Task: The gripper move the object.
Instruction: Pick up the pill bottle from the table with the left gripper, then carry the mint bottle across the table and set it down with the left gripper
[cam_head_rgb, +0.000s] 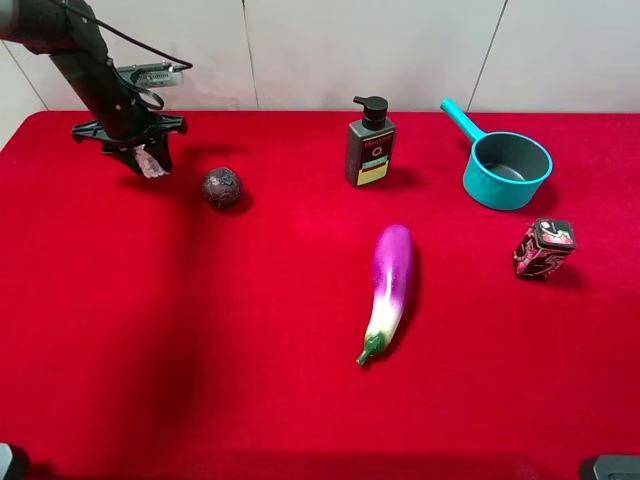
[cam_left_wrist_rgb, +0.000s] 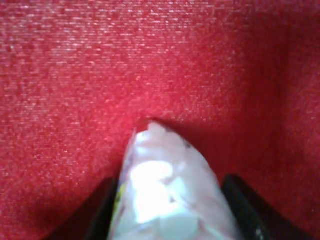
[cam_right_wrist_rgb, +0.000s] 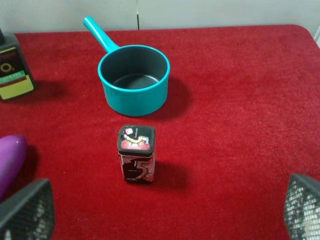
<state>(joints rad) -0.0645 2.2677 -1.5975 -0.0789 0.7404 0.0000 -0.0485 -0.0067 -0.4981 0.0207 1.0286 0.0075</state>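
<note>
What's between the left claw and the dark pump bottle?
A dark bumpy ball, nearer the left claw, which grips the small clear bottle, than the pump bottle. The exterior high view shows it.

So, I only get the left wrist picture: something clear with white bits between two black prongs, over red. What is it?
Observer: A small bottle, gripped by the left end effector near the far left of the table.
Operator: Anything near it?
Observer: A dark ball lies beside it, toward the middle, not touching it.
Operator: And the other arm?
Observer: The right end effector is open, with a tin standing ahead of it and a teal pot beyond.
</note>
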